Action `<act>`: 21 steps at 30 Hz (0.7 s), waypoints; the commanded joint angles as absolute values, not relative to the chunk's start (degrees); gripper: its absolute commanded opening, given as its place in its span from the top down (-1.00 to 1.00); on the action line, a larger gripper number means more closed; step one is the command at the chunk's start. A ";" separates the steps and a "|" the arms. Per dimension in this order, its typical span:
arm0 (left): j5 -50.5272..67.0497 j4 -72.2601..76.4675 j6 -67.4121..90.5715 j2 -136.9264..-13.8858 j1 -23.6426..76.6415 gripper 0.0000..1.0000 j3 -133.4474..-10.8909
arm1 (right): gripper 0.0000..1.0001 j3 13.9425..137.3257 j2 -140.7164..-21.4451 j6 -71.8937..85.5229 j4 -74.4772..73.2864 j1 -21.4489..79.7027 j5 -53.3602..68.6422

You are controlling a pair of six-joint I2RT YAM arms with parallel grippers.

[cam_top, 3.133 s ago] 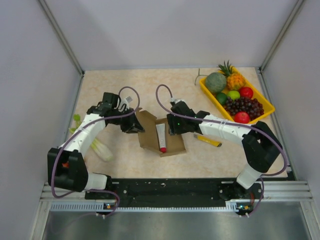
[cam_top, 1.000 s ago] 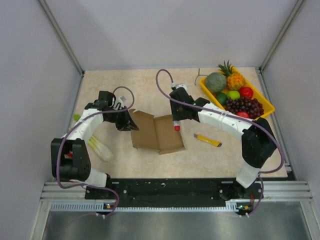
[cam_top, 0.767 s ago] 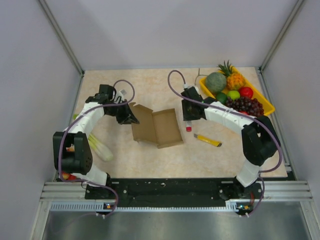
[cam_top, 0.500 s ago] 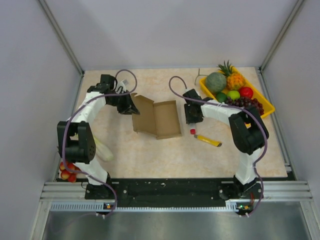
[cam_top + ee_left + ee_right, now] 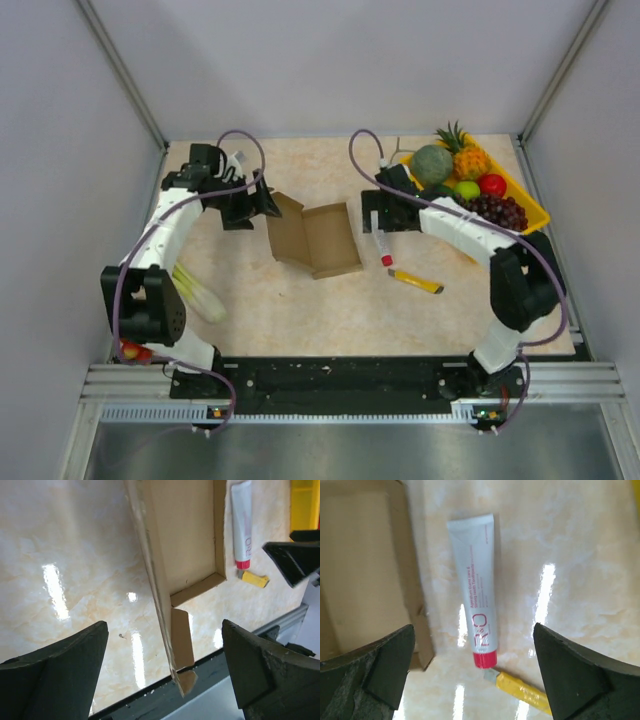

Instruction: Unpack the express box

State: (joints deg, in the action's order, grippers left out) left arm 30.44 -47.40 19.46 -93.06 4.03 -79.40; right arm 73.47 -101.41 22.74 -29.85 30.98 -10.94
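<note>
The express box [image 5: 332, 240] lies open at mid-table, a flat brown cardboard tray with its lid flap [image 5: 285, 230] standing up on the left. My left gripper [image 5: 263, 205] is open just left of that flap. In the left wrist view the flap edge [image 5: 165, 615] runs between the wide-apart fingers of my left gripper [image 5: 164, 625] and touches neither. A white tube with a red cap [image 5: 381, 245] lies on the table right of the box. My right gripper [image 5: 385, 215] hangs open above the tube [image 5: 476, 585], as the right gripper [image 5: 474, 627] shows in its wrist view.
A yellow utility knife [image 5: 415, 281] lies just past the tube's cap. A yellow fruit tray [image 5: 535, 212] fills the back right corner. A green vegetable [image 5: 200, 295] lies at the left, with small red fruit [image 5: 130, 350] by the left arm's base.
My right gripper carried the tube out of the box to the right and opened, leaving it on the table. My left gripper pulled the box back by the flap, then opened.
</note>
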 commanded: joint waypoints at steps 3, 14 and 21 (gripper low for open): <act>22.33 -47.55 19.69 -74.38 3.69 -0.98 -78.76 | -0.98 73.83 -81.76 24.35 -34.27 30.76 -13.80; 19.07 -44.30 23.81 -46.53 3.69 -0.98 -66.02 | -0.98 62.69 -49.94 28.03 -44.19 30.76 -16.79; 17.58 -48.33 26.45 -36.31 3.69 -0.98 -62.75 | -0.98 60.90 -36.57 28.57 -51.13 30.94 -18.37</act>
